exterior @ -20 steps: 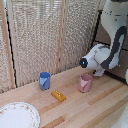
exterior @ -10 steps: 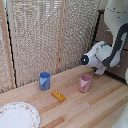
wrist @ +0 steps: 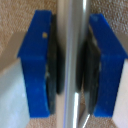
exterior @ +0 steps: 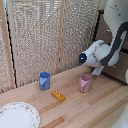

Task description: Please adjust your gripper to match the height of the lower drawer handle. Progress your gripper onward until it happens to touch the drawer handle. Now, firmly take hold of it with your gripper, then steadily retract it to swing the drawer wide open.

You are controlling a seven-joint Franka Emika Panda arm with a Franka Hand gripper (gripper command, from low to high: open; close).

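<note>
In the wrist view my gripper point(wrist: 73, 62) has its two dark-blue fingers point(wrist: 35, 60) on either side of the thin silver drawer handle point(wrist: 74, 25). The bar runs between them and the dark pads press against it on both sides. Behind the bar is a brownish drawer front point(wrist: 15, 15). In the exterior view the white-and-grey arm point(exterior: 100, 52) reaches to the dark brown cabinet point(exterior: 116, 74) at the exterior view's right. The wrist hides the handle there.
On the light wooden table stand a blue cup point(exterior: 45, 80), a pink cup point(exterior: 85, 82) just below the arm, an orange block point(exterior: 58, 95) and a patterned plate point(exterior: 17, 116) at the front left. A reed screen point(exterior: 45, 35) closes the back.
The wrist has shifted slightly up and to the exterior view's left. The cups, block and plate have not moved.
</note>
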